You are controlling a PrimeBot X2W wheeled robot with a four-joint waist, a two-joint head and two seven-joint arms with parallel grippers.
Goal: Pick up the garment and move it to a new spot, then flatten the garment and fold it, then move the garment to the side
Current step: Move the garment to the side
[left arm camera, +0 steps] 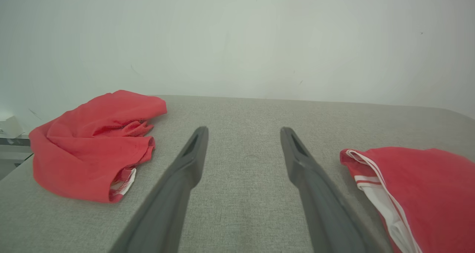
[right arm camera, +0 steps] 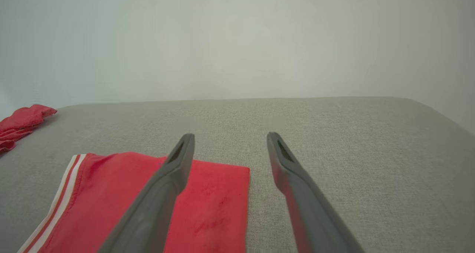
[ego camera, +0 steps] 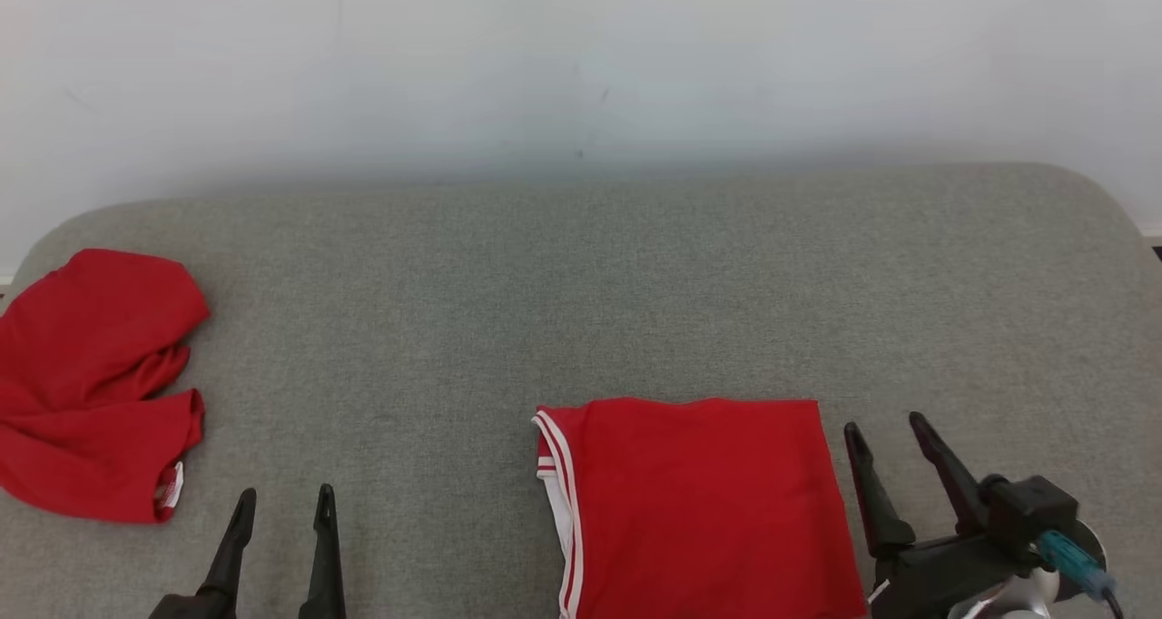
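A folded red garment [ego camera: 704,506] with white-striped trim on its left edge lies flat near the front of the grey upholstered surface [ego camera: 581,292]; it shows at the right in the left wrist view [left arm camera: 423,186] and under the right fingers [right arm camera: 148,201]. My right gripper [ego camera: 885,428] stands open just off its right edge, holding nothing. My left gripper [ego camera: 285,499] is open over bare fabric, well left of the folded garment. Both wrist views show the jaws wide apart and empty [left arm camera: 243,131] [right arm camera: 230,136].
A second red garment [ego camera: 91,383] lies crumpled at the surface's far left edge, also seen in the wrist views [left arm camera: 92,145] [right arm camera: 22,121]. A plain white wall [ego camera: 581,65] runs behind. The surface's rounded corners lie at far left and far right.
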